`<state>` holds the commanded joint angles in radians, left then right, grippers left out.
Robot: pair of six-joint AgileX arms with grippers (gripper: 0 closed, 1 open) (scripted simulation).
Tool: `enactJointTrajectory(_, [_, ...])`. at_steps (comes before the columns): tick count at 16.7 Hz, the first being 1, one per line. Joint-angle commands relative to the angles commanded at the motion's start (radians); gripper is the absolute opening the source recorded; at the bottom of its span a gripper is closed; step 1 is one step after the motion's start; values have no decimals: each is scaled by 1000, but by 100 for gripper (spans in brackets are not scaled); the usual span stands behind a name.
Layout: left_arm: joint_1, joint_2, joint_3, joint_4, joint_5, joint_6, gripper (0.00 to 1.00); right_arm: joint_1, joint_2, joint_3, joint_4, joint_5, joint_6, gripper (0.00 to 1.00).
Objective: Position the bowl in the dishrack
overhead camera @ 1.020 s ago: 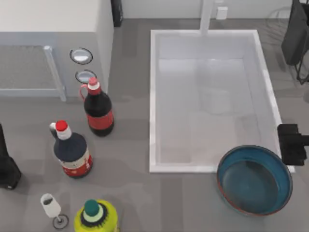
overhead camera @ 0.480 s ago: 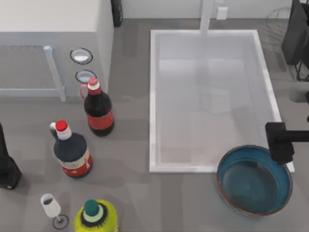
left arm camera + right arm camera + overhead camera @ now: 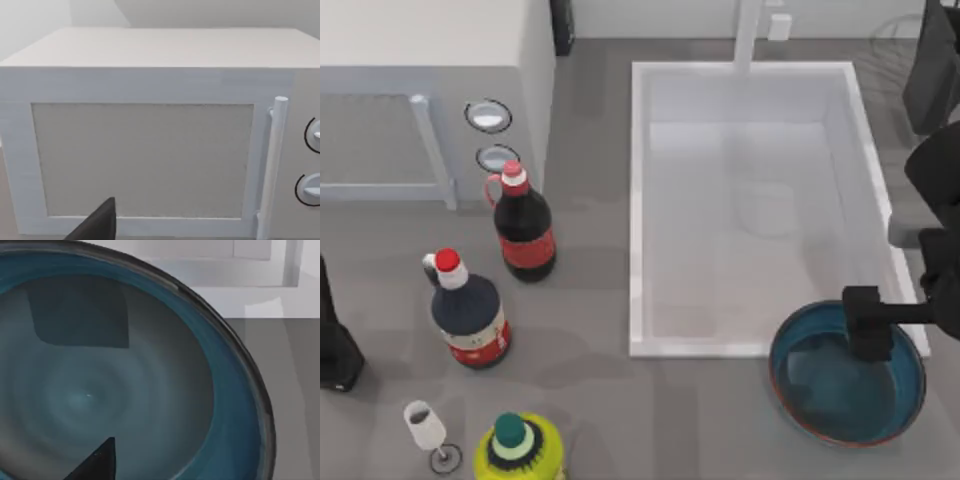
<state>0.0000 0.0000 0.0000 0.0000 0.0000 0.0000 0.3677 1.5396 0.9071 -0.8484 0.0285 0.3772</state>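
**Right gripper slides in over the bowl**

Since a second ago the right gripper [image 3: 869, 325] has shifted left, now above the bowl [image 3: 830, 400] at lower right. Bowl sits upright, opening up, round, touching the white tray's [image 3: 638, 200] corner. Finger state: can't tell. Left arm parked far left.

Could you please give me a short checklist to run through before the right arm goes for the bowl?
1. Right tool above the bowl: ok, it hangs over the rim nearest the white tray.
2. Tool fingers open for a rim grasp: cannot tell.
3. Bowl upright and resting on the table: ok, teal inside faces up, nothing in it.
4. White tray free to receive the bowl: ok, nothing lies inside.
5. Bottles out of the path: ok, the red-labelled bottle and its neighbours stand on the table's left side, far from the bowl.
6. Left tool out of the way: ok, parked at the left edge, facing the microwave.
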Motion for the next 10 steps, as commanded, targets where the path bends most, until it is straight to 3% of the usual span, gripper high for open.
enactJointTrajectory(4, [0, 0, 0, 0, 0, 0, 100, -1, 61, -90, 142, 0, 0, 100])
enactJointTrajectory(9, [0, 0, 0, 0, 0, 0, 100, -1, 67, -97, 152, 0, 0, 100])
enactJointTrajectory(10, [0, 0, 0, 0, 0, 0, 100, -1, 67, -97, 152, 0, 0, 92])
